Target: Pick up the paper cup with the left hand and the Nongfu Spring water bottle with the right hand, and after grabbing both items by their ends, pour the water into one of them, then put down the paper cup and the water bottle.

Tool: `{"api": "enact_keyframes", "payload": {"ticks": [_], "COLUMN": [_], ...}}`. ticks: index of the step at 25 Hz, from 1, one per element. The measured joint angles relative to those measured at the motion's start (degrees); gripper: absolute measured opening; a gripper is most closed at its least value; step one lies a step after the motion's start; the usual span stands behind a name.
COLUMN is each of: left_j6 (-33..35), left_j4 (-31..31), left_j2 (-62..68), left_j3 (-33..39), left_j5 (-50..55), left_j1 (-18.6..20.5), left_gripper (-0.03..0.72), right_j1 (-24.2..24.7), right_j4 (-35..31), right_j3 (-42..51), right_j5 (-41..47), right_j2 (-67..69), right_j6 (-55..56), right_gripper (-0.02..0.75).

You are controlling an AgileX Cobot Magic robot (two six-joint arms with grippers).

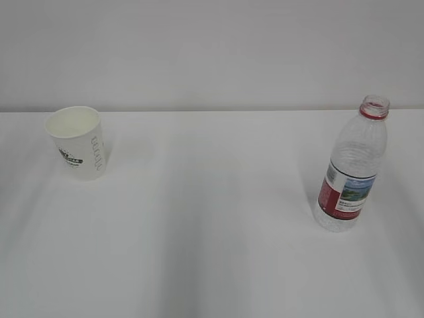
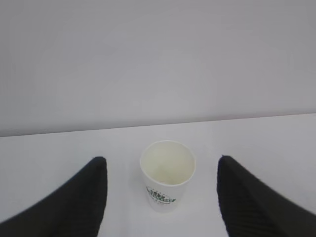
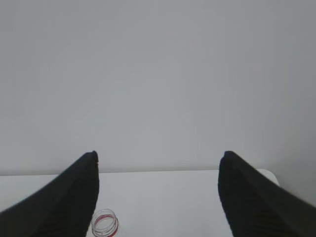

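Left black two-finger gripper (image 2: 162, 165): jaws spread wide, nothing held, touching nothing; small white tapered paper cup (image 2: 167, 174) sits upright on the white table (image 2: 276, 138) ahead, in line with the gap. Cup looks empty inside. Right black gripper (image 3: 158, 160): jaws also wide apart, empty. Tall clear ribbed plastic bottle with red neck ring (image 1: 350, 167) stands upright, uncapped, on the table's right side, well apart from the cup at left; only its open mouth shows low in the right wrist view. Can't tell water level.
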State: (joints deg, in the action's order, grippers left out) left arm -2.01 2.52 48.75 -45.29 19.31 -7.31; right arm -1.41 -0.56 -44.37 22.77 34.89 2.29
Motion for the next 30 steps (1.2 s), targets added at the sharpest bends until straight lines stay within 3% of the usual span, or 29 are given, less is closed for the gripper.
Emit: {"api": "enact_keyframes", "payload": {"ticks": [10, 21, 30], "left_j6": [0.08, 0.08, 0.08], "left_j4": [-2.52, -2.52, 0.05], "left_j2": [7.32, 11.71, 15.92], "left_j3": [-8.37, -8.72, -8.72], "left_j5": [-2.18, -0.98, -1.41], "left_j1": [-1.19, -5.61, -5.98], "left_gripper": [0.507, 0.507, 0.505], "right_j1": [0.0, 0.0, 0.0], "right_j4": [-0.02, -0.32, -0.32], "right_j3": [0.0, 0.0, 0.0], "right_j5": [-6.43, -11.77, -20.1], "right_j2": [2.51, 8.31, 15.07], "right_j6": [-0.13, -0.23, -0.23], "right_gripper": [0.568, 0.568, 0.568]}}
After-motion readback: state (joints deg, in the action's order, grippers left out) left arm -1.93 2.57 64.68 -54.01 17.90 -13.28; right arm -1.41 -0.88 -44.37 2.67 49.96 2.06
